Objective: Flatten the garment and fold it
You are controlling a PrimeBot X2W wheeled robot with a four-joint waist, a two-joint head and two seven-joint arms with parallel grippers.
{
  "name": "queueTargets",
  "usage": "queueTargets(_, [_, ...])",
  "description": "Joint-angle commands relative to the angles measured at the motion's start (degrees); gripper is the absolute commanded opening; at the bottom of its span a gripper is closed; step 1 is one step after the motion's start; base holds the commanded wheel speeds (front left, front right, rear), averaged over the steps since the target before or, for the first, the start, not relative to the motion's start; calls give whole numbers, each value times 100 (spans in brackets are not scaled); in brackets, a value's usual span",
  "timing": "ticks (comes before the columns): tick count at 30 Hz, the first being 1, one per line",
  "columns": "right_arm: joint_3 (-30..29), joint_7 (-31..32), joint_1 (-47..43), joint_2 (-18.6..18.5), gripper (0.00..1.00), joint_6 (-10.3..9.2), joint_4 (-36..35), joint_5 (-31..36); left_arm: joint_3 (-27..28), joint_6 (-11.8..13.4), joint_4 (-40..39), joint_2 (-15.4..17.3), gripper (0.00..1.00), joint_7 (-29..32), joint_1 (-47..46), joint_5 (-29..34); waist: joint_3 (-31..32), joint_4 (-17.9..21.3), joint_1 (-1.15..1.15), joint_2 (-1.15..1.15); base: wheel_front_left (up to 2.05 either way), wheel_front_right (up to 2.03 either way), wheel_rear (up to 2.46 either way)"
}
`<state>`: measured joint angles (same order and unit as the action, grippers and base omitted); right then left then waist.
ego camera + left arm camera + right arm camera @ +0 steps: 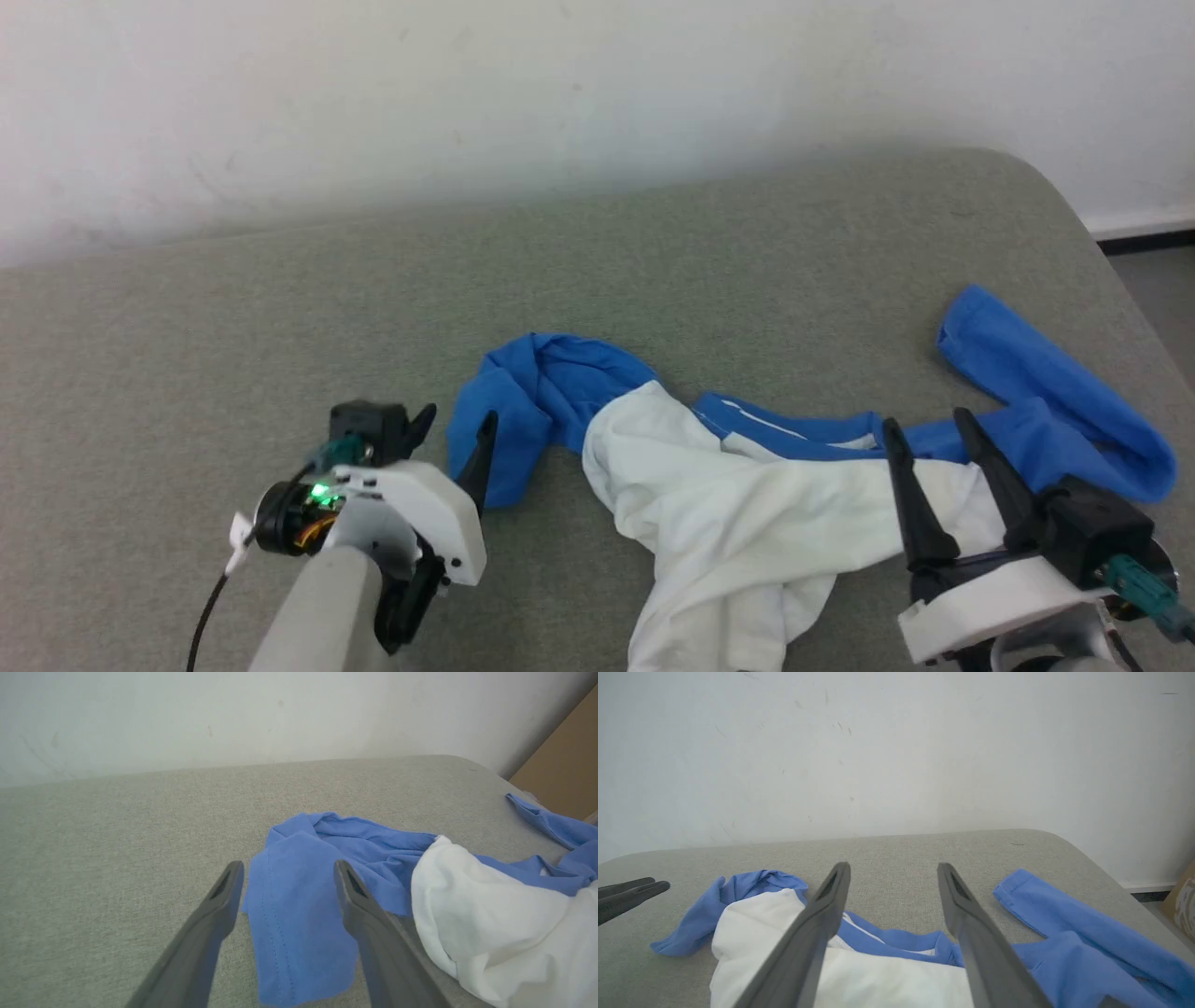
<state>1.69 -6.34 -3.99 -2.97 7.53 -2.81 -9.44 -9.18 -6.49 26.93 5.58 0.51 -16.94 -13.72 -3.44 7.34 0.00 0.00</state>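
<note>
Lying bunched and twisted on the grey fabric-covered table: soft white T-shirt with bright blue sleeves and neckband, strung across the middle and right of the surface, white body trailing toward the near edge. Judged to be at the flattening step; no fold begun. Found the left gripper with long dark fingers apart and empty, framing the crumpled blue sleeve at the left end; could not tell contact with the cloth. Found the right gripper likewise spread, holding nothing, poised over the white body just short of the blue neckband. Noted the other blue sleeve stretched out beyond, toward the right corner. Reckoned the next move to need a grip on a sleeve or shoulder at each side, then an outward draw, cloth kept low against fresh bunching.
</note>
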Motion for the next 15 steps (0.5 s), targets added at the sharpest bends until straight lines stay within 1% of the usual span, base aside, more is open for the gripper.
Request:
queueTargets(1, [54, 37, -44, 8, 100, -4, -80, -33, -31, -30, 169, 67, 100, 179, -144, -69, -133, 162, 0, 0, 0, 0, 0])
queueTargets(7, [216, 124, -28, 8, 100, -4, -186, -136, -355, -90, 1234, 242, 100, 1302, -703, -430, -255, 351, 0, 0, 0, 0, 0])
queueTargets(11, [239, 97, -4, 9, 100, -4, -166, -204, -794, -97, 1714, 342, 100, 2076, -917, -715, -319, 395, 0, 0, 0, 0, 0])
queueTargets(12, [237, 83, -4, 9, 100, -4, -153, -214, -890, -97, 1760, 368, 52, 2198, -941, -813, -326, 396, 0, 0, 0, 0, 0])
queueTargets(13, [229, 69, -6, 9, 100, -4, -140, -239, -985, -98, 1789, 394, 15, 2303, -948, -908, -327, 392, 0, 0, 0, 0, 0])
queueTargets(14, [219, 57, -8, 9, 100, -4, -130, -258, -1094, -98, 1788, 436, 0, 2366, -951, -980, -330, 382, 0, 0, 0, 0, 0])
queueTargets(15, [200, 46, -7, 9, 100, -4, -121, -264, -1183, -98, 1757, 480, 0, 2370, -953, -1053, -333, 362, 0, 0, 0, 0, 0])
